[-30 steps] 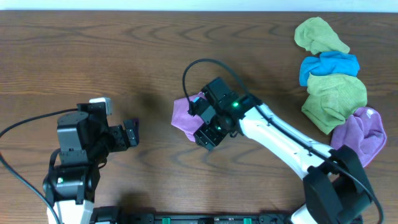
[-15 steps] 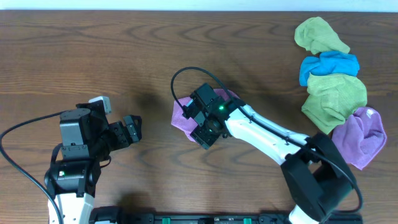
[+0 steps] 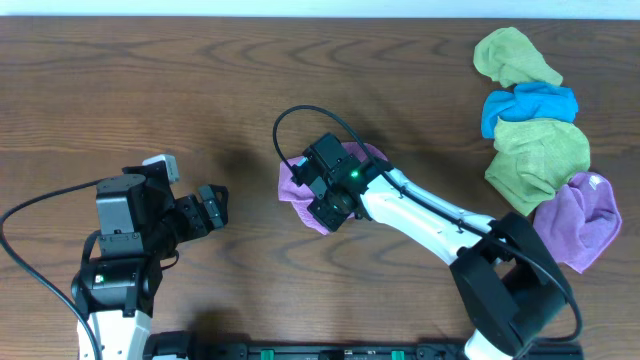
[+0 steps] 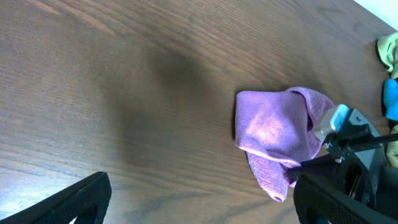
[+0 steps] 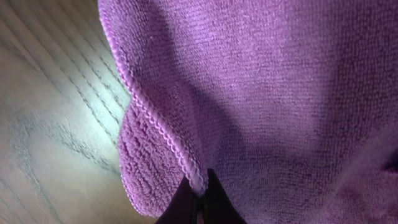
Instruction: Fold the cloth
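Right hand, pinching cloth hem, has only just closed on it; fold not yet begun. Left hand spread, idle.

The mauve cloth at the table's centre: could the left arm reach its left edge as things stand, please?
Probably yes. Only bare table lies between the left gripper, fingers open, and the left edge of the mauve cloth; the right gripper pinches its hem farther right.
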